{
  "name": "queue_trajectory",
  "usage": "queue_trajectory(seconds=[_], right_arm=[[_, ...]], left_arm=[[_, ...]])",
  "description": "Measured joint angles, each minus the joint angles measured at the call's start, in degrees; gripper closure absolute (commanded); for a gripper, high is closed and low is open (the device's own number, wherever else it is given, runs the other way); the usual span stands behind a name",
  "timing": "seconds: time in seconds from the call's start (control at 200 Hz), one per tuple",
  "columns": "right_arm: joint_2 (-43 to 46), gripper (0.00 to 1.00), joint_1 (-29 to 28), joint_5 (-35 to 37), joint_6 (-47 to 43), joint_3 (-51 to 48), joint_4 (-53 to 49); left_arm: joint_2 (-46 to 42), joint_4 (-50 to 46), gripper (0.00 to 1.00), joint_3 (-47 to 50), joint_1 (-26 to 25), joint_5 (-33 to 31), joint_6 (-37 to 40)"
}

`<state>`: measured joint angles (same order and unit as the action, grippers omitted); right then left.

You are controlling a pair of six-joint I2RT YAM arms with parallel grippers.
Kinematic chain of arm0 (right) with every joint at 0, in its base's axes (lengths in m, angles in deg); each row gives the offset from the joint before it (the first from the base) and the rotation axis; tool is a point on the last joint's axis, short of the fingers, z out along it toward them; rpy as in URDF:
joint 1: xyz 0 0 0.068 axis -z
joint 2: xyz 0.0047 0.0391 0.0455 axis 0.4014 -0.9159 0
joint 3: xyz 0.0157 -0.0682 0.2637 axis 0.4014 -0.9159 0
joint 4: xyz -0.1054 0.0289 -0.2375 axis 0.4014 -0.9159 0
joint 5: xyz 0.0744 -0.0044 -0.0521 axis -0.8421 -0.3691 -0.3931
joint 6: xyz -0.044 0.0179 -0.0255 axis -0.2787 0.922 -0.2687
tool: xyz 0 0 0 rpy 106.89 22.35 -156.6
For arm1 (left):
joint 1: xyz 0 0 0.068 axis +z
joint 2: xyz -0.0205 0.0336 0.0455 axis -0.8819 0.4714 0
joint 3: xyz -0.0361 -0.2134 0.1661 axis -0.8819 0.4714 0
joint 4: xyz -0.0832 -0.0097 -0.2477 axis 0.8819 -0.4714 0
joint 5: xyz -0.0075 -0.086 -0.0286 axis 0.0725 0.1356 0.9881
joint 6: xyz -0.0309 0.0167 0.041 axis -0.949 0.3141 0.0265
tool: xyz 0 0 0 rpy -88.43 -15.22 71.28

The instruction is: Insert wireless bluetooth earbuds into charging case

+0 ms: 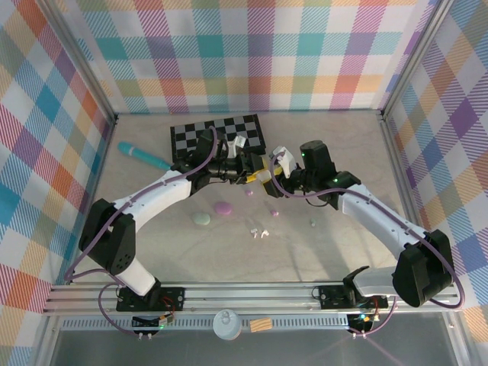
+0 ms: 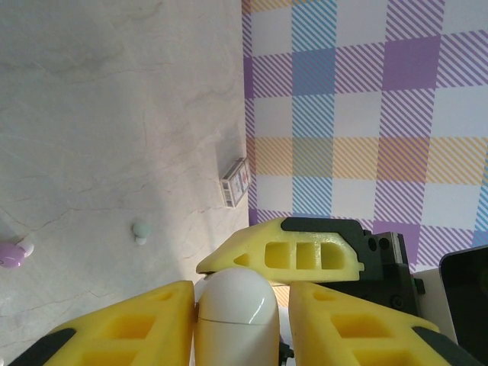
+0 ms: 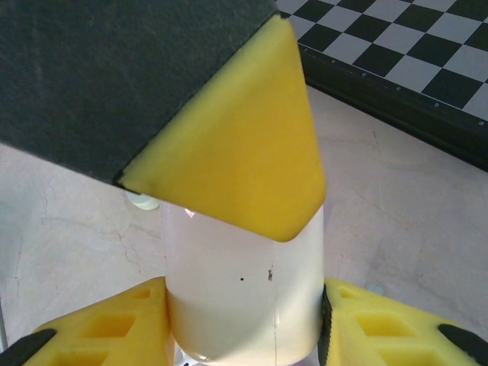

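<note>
A white charging case point(image 2: 235, 320) hangs above the table, gripped from both sides at once. My left gripper point(image 2: 241, 293) is shut on it, lid end up, one yellow finger on each flank. My right gripper point(image 3: 244, 297) is shut on the same case point(image 3: 244, 282), and one finger of the left gripper crosses above it. In the top view the two grippers point(image 1: 253, 176) point(image 1: 275, 185) meet at mid-table. A white pair of earbuds point(image 1: 258, 232) lies nearer the bases. Pink buds point(image 1: 248, 193) point(image 1: 274, 213) and a pale green bud point(image 1: 313, 223) are scattered around.
A pink case point(image 1: 223, 207) and a pale green case point(image 1: 201, 219) lie left of the white earbuds. A checkerboard mat point(image 1: 217, 137) sits behind the grippers. A teal tool point(image 1: 143, 156) lies far left. Plaid walls close three sides.
</note>
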<state>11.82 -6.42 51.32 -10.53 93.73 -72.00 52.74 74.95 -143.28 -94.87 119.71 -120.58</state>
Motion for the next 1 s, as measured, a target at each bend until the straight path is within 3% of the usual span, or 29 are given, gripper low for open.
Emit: queue_trajectory(seconds=[0.295,0.47,0.52,0.64,0.71,0.855,1.0], right_arm=[[0.0,0.55,0.0,0.7,0.2,0.0,0.3],[0.0,0.54,0.0,1.0,0.7,0.0,0.4],[0.0,0.5,0.0,1.0,0.9,0.0,0.4],[0.0,0.22,0.0,1.2,1.6,0.0,0.6],[0.2,0.14,0.2,0.9,1.7,-0.2,1.1],[4.2,0.14,4.1,-5.7,8.1,-3.8,6.5],[6.4,0.16,12.5,-15.3,23.7,-8.7,21.0]], left_arm=[[-0.1,1.6,0.63,1.0,0.0,0.9,-0.3],[-0.5,2.4,0.8,2.2,0.1,0.9,-0.1],[-0.5,2.5,0.81,2.3,0.1,0.9,-0.1],[-0.7,2.8,0.84,2.5,0.0,1.3,-0.1],[-1.4,4.5,0.84,3.4,0.1,1.3,-0.1],[-3.2,11.2,0.83,6.8,1.3,-0.5,-0.1],[-4.4,21.1,0.83,9.6,2.8,-3.4,-0.2]])
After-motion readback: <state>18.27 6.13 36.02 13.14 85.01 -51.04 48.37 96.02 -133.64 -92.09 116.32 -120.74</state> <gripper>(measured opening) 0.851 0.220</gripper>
